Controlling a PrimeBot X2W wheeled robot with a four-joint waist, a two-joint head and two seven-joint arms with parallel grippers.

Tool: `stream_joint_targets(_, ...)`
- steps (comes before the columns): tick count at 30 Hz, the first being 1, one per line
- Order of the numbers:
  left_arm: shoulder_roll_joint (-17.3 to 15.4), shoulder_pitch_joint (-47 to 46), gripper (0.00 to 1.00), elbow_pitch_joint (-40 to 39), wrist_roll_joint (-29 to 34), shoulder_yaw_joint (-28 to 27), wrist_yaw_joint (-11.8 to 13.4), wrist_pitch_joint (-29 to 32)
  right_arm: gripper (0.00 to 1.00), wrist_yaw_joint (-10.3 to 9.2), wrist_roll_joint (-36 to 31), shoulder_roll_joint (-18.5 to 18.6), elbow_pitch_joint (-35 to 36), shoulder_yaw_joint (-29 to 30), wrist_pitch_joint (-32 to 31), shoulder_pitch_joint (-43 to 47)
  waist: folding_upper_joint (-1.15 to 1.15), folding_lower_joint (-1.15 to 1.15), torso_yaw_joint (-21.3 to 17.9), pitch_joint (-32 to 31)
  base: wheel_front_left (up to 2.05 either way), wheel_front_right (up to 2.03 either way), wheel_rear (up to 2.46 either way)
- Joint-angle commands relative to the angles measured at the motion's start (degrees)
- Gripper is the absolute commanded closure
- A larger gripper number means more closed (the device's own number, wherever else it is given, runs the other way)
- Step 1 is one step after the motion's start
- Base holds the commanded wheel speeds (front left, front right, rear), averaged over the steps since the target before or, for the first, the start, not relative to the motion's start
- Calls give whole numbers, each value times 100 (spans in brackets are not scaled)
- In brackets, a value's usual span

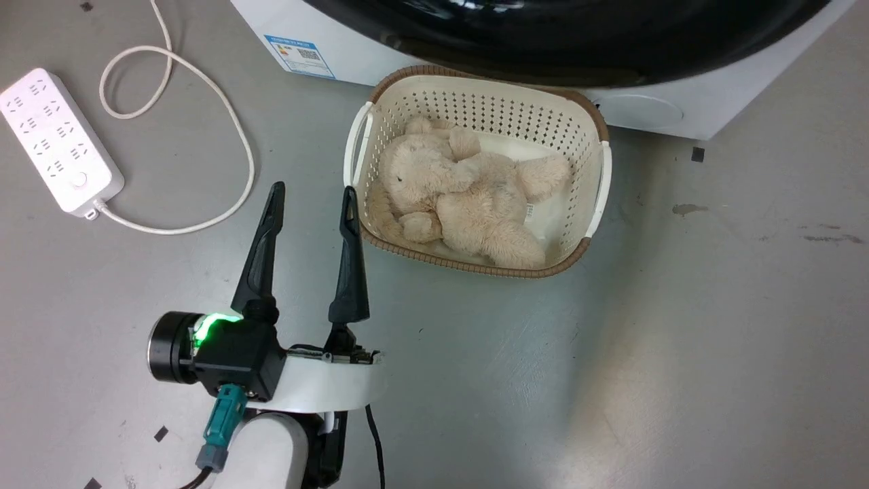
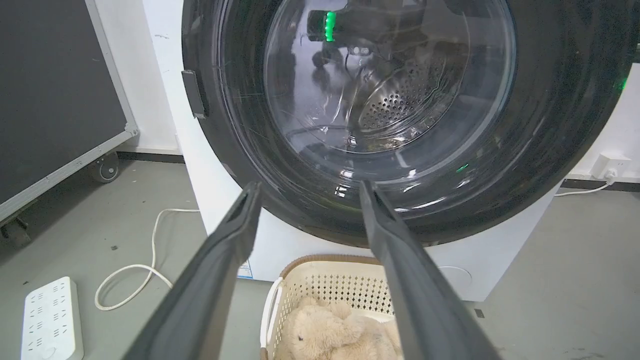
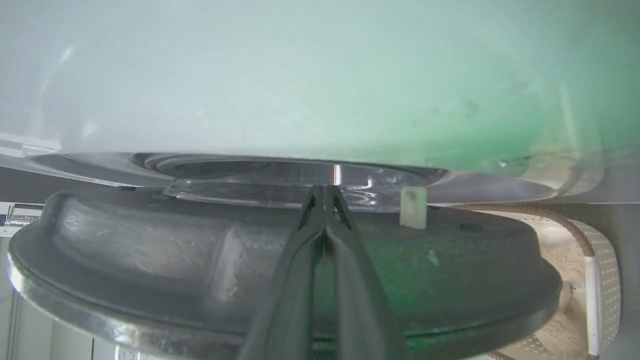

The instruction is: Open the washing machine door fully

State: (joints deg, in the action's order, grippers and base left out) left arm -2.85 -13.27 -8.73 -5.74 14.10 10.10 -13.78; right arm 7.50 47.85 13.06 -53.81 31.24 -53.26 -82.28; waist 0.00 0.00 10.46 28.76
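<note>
1. Washer (image 1: 679, 109) stands on the grey floor (image 1: 679, 339), white front facing me. Blue label sticker low on its front.
2. Door (image 1: 577, 34) is a glossy black disc with a clear glass bowl, hung on the washer's front. From the left wrist view the door (image 2: 550, 125) looks almost flush, with the steel drum showing through the glass.
3. The right wrist view looks along the door's (image 3: 150, 250) grey inner side. There is a gap between it and the white washer (image 3: 300, 75) face, so the door is ajar, not swung wide.
4. Right pincer (image 3: 324, 190) has its fingers pressed together with nothing between them. They reach into that gap, tips near the glass bowl. Cannot tell whether they touch the door.
5. Left pincer (image 1: 313, 190) is spread wide and empty. It hangs over the floor, left of the basket (image 1: 475, 109) and apart from it. In its own view the left pincer (image 2: 310, 186) points at the door's lower half.
6. The basket is cream and perforated, just in front of the washer and under the door. A beige plush toy (image 1: 468, 197) lies inside it.
7. A white power strip (image 1: 58, 139) lies on the floor at far left, its cord (image 1: 252, 170) looping beside it.
</note>
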Motion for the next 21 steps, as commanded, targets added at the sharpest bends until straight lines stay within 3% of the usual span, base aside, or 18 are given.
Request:
stream_joint_targets(1, -3, -105, 0, -10, -21, 21, 49, -68, 100, -1, 80, -65, -130, 35, -187, -52, 0, 0, -10, -26, 0, 0, 0)
stream_joint_targets(12, -3, 93, 0, 176, -105, -31, -18, -122, 100, -1, 185, -596, 663, 287, -1077, 1282, 0, 0, -179, -568, 0, 0, 0)
stream_joint_targets(21, -3, 434, 0, 451, -70, -33, -261, -122, 100, -1, 503, -1010, 1564, 263, -1786, 2521, 0, 0, -336, -1087, 0, 0, 0)
